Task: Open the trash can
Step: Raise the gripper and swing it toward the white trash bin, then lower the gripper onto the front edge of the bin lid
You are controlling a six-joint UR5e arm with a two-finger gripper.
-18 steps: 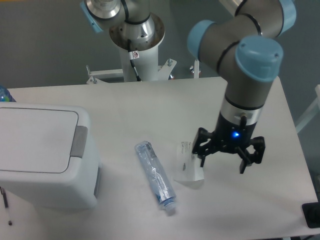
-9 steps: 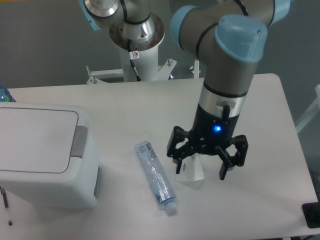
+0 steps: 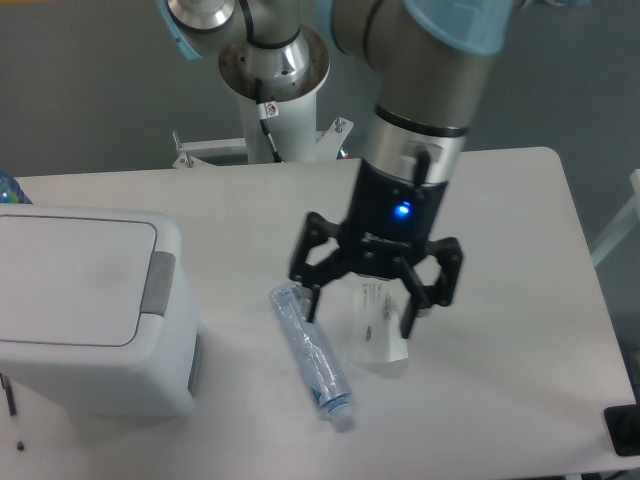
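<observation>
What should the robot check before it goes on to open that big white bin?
1. Lid of the trash can closed and waiting: ok, it lies flat.
2. Grey push tab unobstructed: ok, nothing on it.
3. Gripper free to press: ok, fingers spread, holding nothing.
4. Gripper at the tab: not ok, it hangs well to the right of the bin.
5. Path clear: ok; the crushed bottle and a clear packet lie under the gripper, how far below unclear.
</observation>
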